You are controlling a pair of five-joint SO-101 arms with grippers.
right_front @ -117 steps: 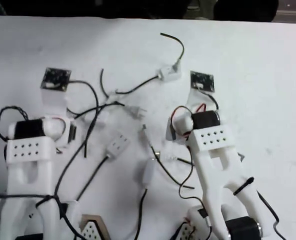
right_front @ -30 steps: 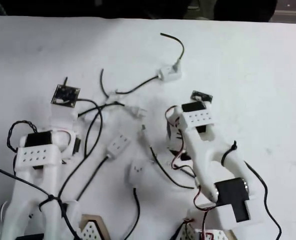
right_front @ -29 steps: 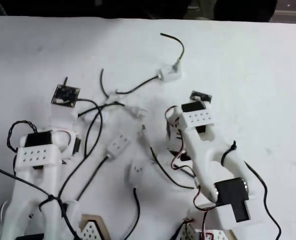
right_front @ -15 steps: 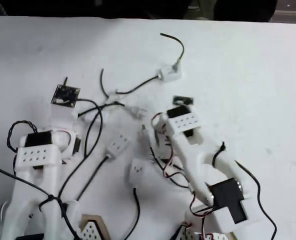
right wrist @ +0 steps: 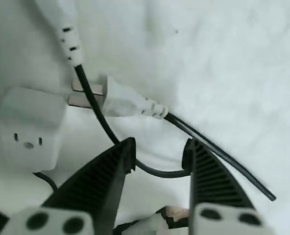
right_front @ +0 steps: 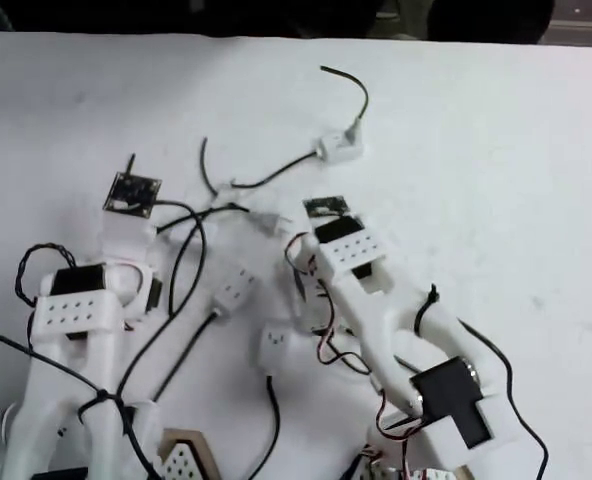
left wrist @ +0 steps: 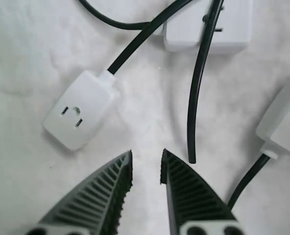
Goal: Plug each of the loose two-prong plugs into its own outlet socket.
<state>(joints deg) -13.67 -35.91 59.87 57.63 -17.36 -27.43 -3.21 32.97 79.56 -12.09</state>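
A white two-prong plug (right wrist: 123,101) lies flat on the table just ahead of my right gripper (right wrist: 159,149), which is open, with a black cable (right wrist: 155,171) crossing between its fingers. Beside that plug sits a white outlet socket (right wrist: 30,129). My left gripper (left wrist: 146,159) hovers slightly open over bare table, close to another white socket (left wrist: 79,115) and a loose black wire end (left wrist: 191,156). From above, two sockets (right_front: 234,288) (right_front: 276,345) lie between the arms, a plug (right_front: 271,220) lies beyond them, and the right arm (right_front: 351,265) leans over the middle.
A joined plug and socket (right_front: 338,147) with a curling black cord lies farther back. Black cables (right_front: 181,265) tangle between the arms. A third white socket (left wrist: 284,122) and a white block (left wrist: 208,24) sit near the left gripper. The table's right side is bare.
The right arm has swung left, from the table's right side to over the central plug and cables. The left arm has held still over the last second.
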